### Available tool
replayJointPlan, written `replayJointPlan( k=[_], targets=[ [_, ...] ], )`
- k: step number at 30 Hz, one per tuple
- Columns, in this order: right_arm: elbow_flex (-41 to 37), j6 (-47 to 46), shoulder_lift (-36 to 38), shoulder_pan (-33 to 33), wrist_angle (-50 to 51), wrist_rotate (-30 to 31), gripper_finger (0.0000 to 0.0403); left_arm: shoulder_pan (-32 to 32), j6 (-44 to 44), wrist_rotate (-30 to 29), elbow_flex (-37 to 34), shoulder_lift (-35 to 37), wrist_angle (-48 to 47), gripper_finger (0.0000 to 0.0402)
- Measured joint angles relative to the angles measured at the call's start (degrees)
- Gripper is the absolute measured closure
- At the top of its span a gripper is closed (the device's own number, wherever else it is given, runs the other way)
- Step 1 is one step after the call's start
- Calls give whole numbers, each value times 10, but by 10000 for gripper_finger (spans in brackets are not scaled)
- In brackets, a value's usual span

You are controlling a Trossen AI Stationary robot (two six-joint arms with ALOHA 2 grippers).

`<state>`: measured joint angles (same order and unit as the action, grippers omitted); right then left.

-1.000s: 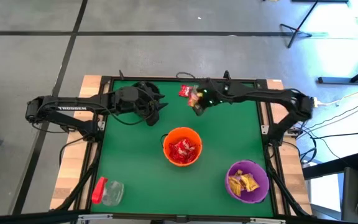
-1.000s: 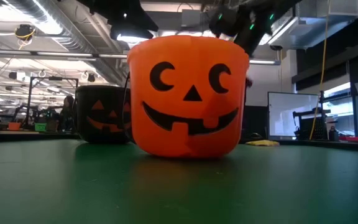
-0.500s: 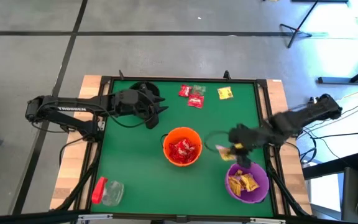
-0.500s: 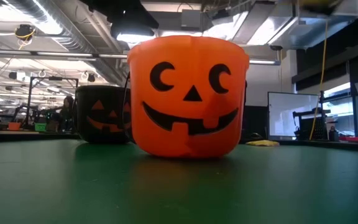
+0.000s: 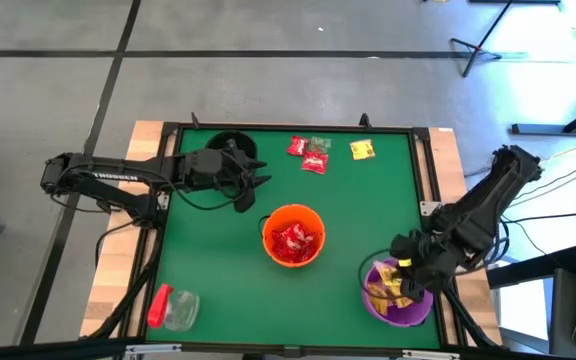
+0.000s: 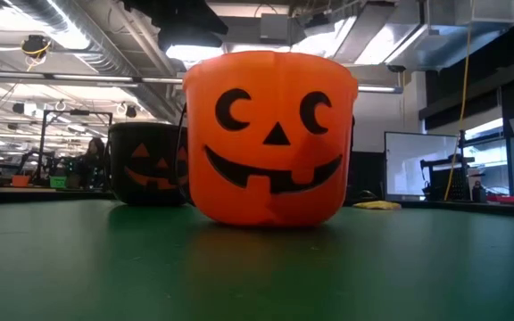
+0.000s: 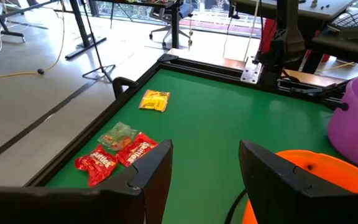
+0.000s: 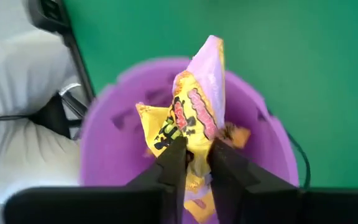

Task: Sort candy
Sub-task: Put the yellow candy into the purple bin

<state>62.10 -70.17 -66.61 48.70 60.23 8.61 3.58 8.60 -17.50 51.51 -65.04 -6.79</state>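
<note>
Right gripper (image 8: pixel 194 163) pinches a yellow candy packet (image 8: pixel 191 118) directly over the purple bucket (image 5: pixel 400 295). Left gripper (image 7: pixel 204 168) waits with fingers spread near the orange bucket (image 5: pixel 293 236).

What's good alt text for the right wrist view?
The right end effector pinches a yellow candy packet directly above a purple bucket holding more yellow packets. Green table lies beyond.

Even overhead light; daylight glare washed the floor (image 5: pixel 558 40) at the far right. My right fingers (image 8: pixel 173 168) showed blurred, out of focus.
</note>
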Motion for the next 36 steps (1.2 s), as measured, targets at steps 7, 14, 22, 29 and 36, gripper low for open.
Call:
replayJointPlan(
  k=[7,14,22,29,36],
  targets=[
    [-21,-2,1,-6,-1,-1,240,0,0,-1,0,0,0,227],
    [-21,81,9,-91,-1,120,186,0,0,-14,0,0,0,227],
    [-21,169,-2,-352,-3,271,195,0,0,-17,0,0,0,227],
    [-50,356,-65,-621,-132,178,195,0,-2,-17,0,0,-2,227],
    [-83,493,-147,-797,-269,22,196,0,-2,-14,0,0,-4,227]
  ],
)
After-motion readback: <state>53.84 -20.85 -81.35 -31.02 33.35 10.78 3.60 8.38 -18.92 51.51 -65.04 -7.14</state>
